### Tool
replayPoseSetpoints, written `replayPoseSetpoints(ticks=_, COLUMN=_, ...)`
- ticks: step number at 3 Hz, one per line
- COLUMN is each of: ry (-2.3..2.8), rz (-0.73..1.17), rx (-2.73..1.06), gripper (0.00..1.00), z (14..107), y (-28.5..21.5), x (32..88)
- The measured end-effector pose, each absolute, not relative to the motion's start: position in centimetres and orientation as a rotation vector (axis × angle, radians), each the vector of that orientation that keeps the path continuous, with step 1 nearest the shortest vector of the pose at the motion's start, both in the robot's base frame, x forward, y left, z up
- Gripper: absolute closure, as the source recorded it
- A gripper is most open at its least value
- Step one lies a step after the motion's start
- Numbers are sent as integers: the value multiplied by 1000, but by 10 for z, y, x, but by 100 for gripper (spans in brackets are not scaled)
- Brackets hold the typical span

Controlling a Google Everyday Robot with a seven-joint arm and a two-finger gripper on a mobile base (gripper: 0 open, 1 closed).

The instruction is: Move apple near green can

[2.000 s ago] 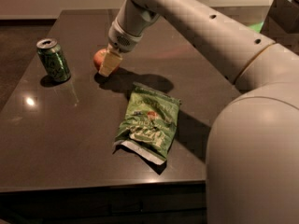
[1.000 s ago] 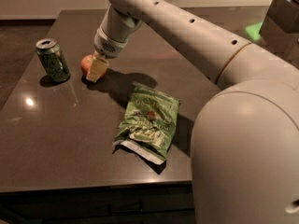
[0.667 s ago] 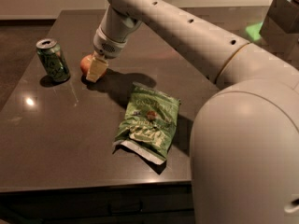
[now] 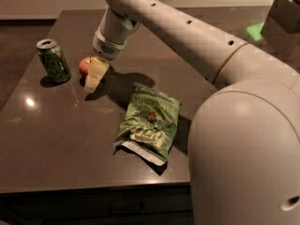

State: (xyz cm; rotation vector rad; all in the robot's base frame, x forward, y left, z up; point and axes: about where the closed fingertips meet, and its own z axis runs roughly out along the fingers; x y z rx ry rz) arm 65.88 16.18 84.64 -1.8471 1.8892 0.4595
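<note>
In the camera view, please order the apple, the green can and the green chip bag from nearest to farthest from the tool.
The tool is low down, between the can and the bag.
1. apple: right against the tool, on its left in the picture.
2. green can: further left, standing upright.
3. chip bag: lower right in the picture, lying flat.

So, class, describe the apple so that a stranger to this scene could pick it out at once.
Start at the dark table, on its left part, where the can stands. Just right of the can lies the apple, with the gripper against its right side. It is the only small, round, red-orange thing; the can is green, the bag flat.
</note>
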Motion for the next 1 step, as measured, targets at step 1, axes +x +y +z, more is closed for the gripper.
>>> replayPoseSetpoints(ticks=1, ry=1889, rz=460, rx=-1847, gripper=0, z=846, y=162, x=659)
